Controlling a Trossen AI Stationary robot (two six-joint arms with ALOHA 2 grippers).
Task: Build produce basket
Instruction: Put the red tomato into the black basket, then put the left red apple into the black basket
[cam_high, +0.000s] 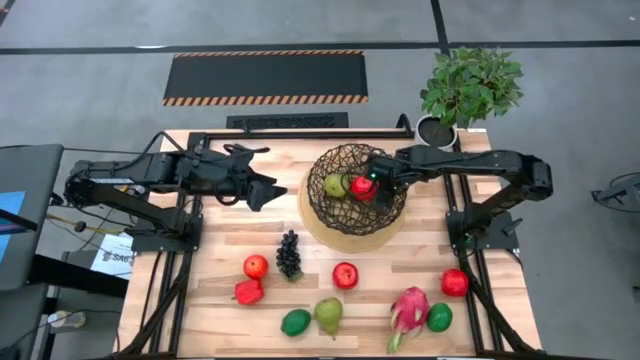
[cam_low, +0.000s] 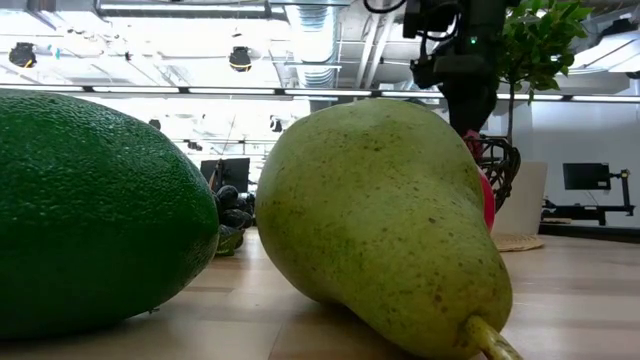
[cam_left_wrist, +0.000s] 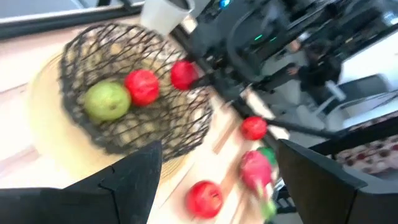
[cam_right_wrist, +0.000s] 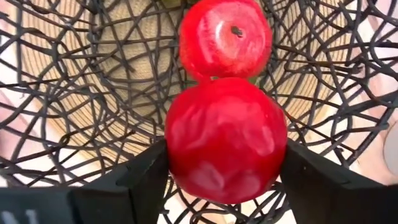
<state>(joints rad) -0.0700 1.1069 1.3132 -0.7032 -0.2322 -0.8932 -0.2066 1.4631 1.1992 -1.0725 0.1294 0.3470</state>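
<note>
Right gripper (cam_high: 372, 183): over the basket (cam_high: 352, 215), fingers opening to release a red apple (cam_right_wrist: 225, 140) above a second apple (cam_right_wrist: 225, 37) inside.
Basket: rear centre of table (cam_high: 400, 280); also holds a green pear (cam_high: 335, 185).
Left gripper (cam_high: 268, 190): beside the basket, fingers spread, holding nothing.
Front of table: grape bunch (cam_high: 289, 254), three apples, red pepper-like piece (cam_high: 248, 292), two limes, pear (cam_high: 329, 315), dragon fruit (cam_high: 409, 310).

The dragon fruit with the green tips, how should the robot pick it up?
Probably from straight above, gripper fingers closing across the pink middle of the dragon fruit. It lies flat on the table, long and slightly tilted, so the narrow width fits between the fingers; the green tips look too flimsy to hold.
</note>
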